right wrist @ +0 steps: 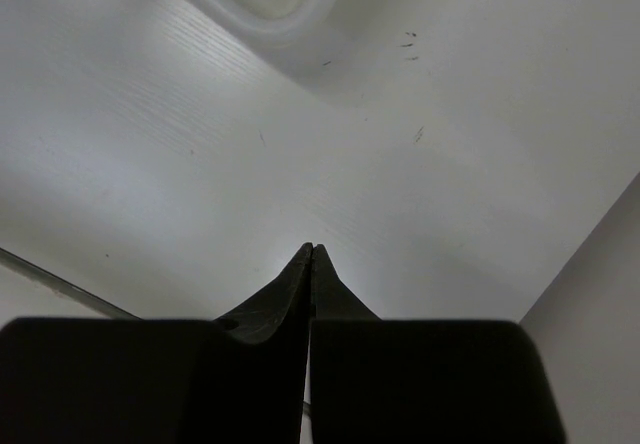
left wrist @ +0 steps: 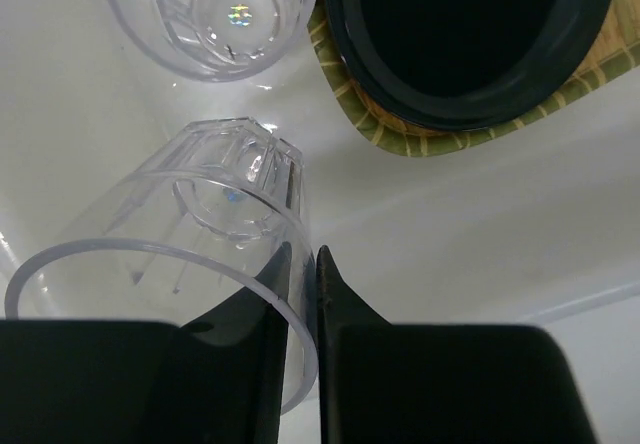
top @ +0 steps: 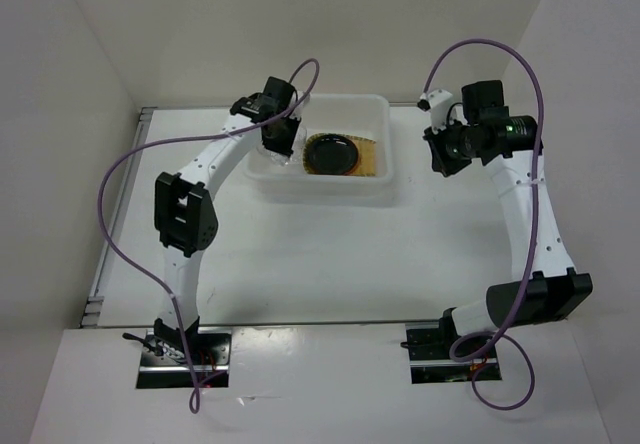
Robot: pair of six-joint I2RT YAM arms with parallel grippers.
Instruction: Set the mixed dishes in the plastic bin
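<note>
**A:** Why is your left arm out over the plastic bin (top: 330, 192)?

**B:** Everything goes in there, and it is roomy enough for the lot. There is one bin, at the far middle of the table (top: 300, 264).

**A:** What's inside?

**B:** One bamboo tray (left wrist: 400, 136), flat on the bin floor toward the right, so it works as a base. One black plate (left wrist: 470, 34) sits on it, which saves floor room. I see no orange plate. It may be hidden under the black one, but I can't tell.

**A:** Cups?

**B:** Two. The standing cup (left wrist: 225, 14) is on the bin floor left of the tray, mouth up as far as I can make out. The held cup (left wrist: 190, 224) hangs tilted just beside it, mouth toward my wrist.

**A:** How are you holding it?

**B:** My left gripper (left wrist: 312, 256) pinches its wall, one finger inside the rim and one outside. A thin wall is easier to clamp than the whole round body. I judge letting go comes next.

**A:** And the other arm?

**B:** My right gripper (right wrist: 312, 250) is closed on nothing. It is parked above the table to the right of the bin, out of the way.
</note>
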